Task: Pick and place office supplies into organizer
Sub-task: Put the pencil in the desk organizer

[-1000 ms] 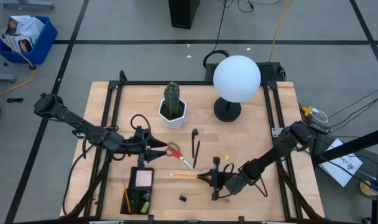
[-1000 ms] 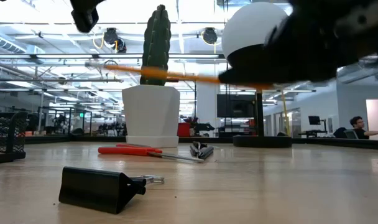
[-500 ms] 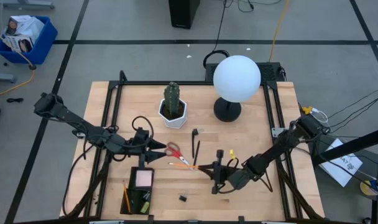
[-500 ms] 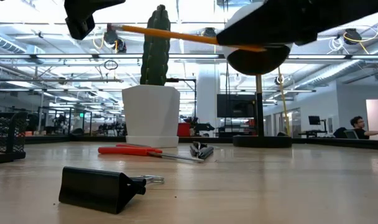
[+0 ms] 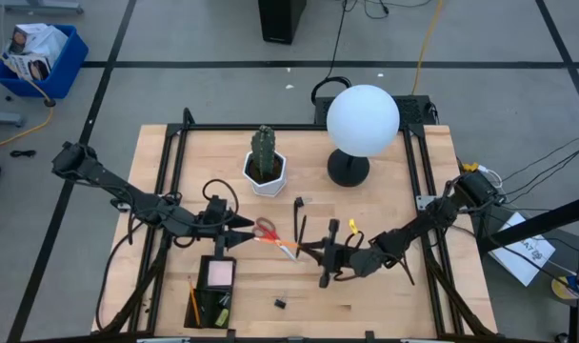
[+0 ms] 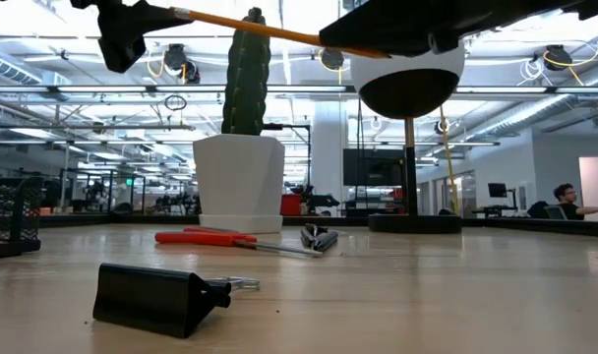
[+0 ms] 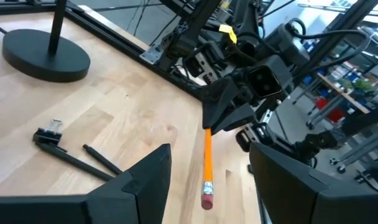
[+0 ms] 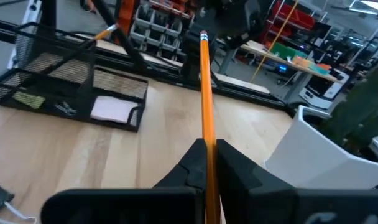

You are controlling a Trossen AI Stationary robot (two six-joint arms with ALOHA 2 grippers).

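My right gripper (image 5: 307, 251) is shut on an orange pencil (image 7: 207, 163) and holds it well above the table. The pencil's eraser end (image 7: 206, 200) points at my left gripper (image 5: 244, 232), which is open, its fingers standing on either side of that end without touching it. Red-handled scissors (image 5: 268, 232) and two dark pens (image 5: 299, 219) lie flat on the wood below. A black clip (image 6: 161, 298) lies near the front edge. The black mesh organizer (image 8: 64, 84) at the front left holds a pink pad (image 8: 111, 109). My right gripper pinches the pencil between its two fingers (image 8: 192, 163), at the end away from the eraser (image 8: 205, 142). The fingers are nearly level, come from the table's right and lie along the pencil, which sticks straight out ahead of them. The pencil is lifted clear and roughly level.
A cactus in a white pot (image 5: 265, 164) stands behind the scissors. A lamp with a white globe (image 5: 363, 119) and a black base (image 5: 348, 170) stands at the far right. Bare wood lies between the clip and the right edge.
My right gripper has risen with the pencil and gone toward the table's far edge and my left gripper. The pencil stays roughly level and is now much higher above the table, its eraser end closer to the left fingers.
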